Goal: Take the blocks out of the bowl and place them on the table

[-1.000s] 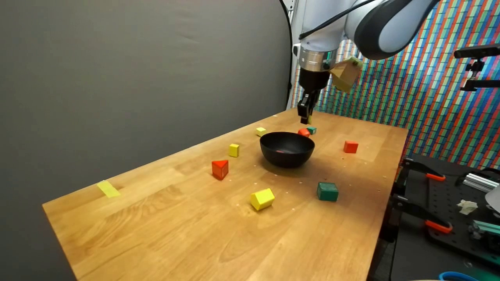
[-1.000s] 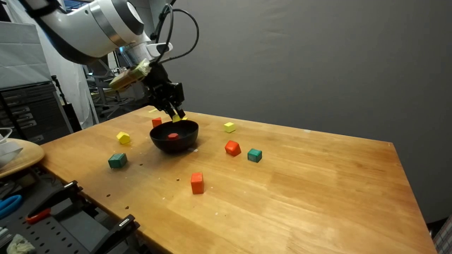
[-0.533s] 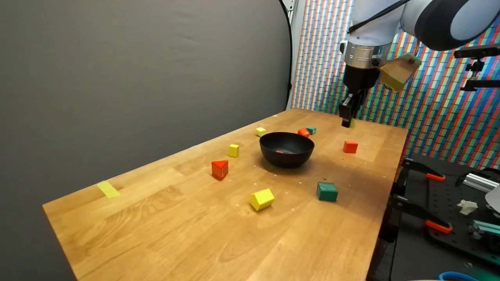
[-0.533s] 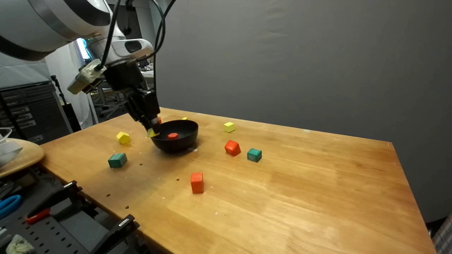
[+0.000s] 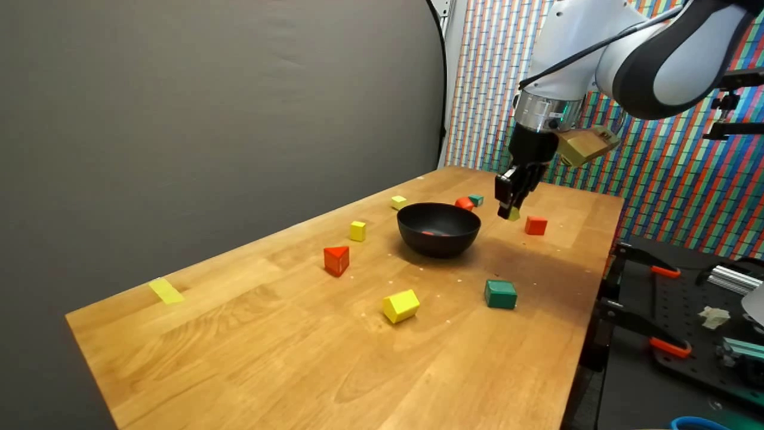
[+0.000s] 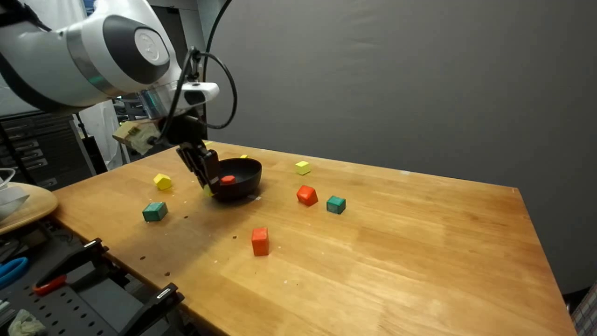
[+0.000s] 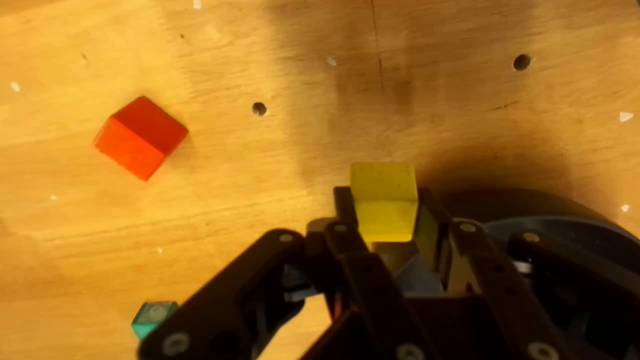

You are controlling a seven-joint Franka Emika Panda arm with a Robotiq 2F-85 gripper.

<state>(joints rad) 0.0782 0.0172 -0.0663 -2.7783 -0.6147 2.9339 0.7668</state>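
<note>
Above the light-brown wood-grain bench [image 5: 250,358], the black two-fingered pincer [image 7: 387,205] pinches a small yellow block [image 7: 383,181] clear of the surface. Close by stands a round black bowl [image 5: 439,242], a small red block [image 6: 228,179] inside it. Toward the bench edge beside the black-and-orange clamps [image 5: 640,253] sit a red rectangular block [image 5: 536,225] and a dark-green block [image 5: 500,294]. Nearer the opposite edge, by the grey backdrop [image 5: 239,119], rest two yellow blocks [image 5: 357,231] and a red triangular block [image 5: 336,261]. Farther in from the edges lie a five-sided yellow block [image 5: 400,306], a faceted red block [image 6: 307,195] and a small green block [image 6: 336,205].
</note>
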